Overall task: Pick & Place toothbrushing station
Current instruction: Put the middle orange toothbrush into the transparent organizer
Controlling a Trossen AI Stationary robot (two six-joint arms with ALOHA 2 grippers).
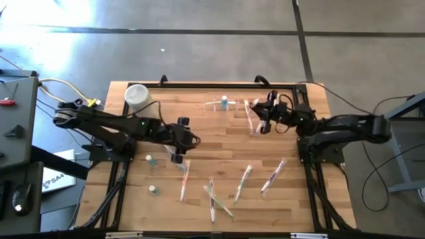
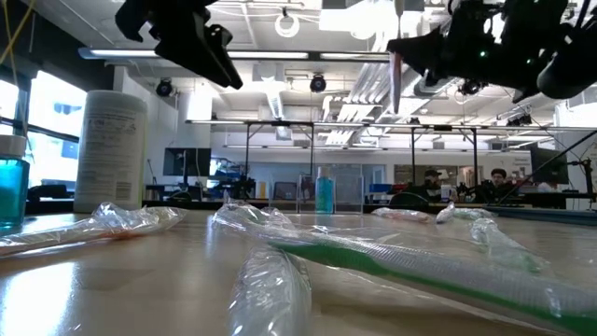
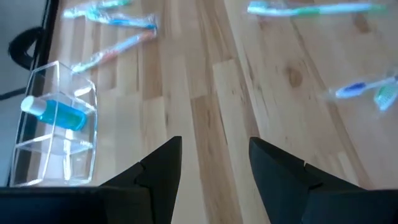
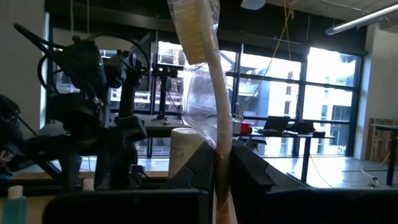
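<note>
The toothbrushing station (image 1: pixel 221 104), a small clear plastic holder with a blue bottle in it, stands on its base at the table's far middle. It also shows in the left wrist view (image 3: pixel 56 134) and in the low view (image 2: pixel 322 194). My left gripper (image 1: pixel 178 147) is open and empty, above the table and nearer the front left than the station. My right gripper (image 1: pixel 261 122) hovers just right of the station, shut on a toothbrush in a clear wrapper (image 4: pixel 208 93). My right gripper pinches the wrapped toothbrush by its handle (image 4: pixel 219 146) between its two fingers. The bristle head (image 4: pixel 189 31) is the end farthest from the fingers. In the low view the brush (image 2: pixel 395 82) stands roughly upright, lifted clear of the table.
A white canister (image 1: pixel 137 96) stands at the far left corner. Several wrapped toothbrushes (image 1: pixel 242 182) lie across the near half of the table. Two small blue bottles (image 1: pixel 150 160) stand at the left. Bare wood lies between the station and my left gripper.
</note>
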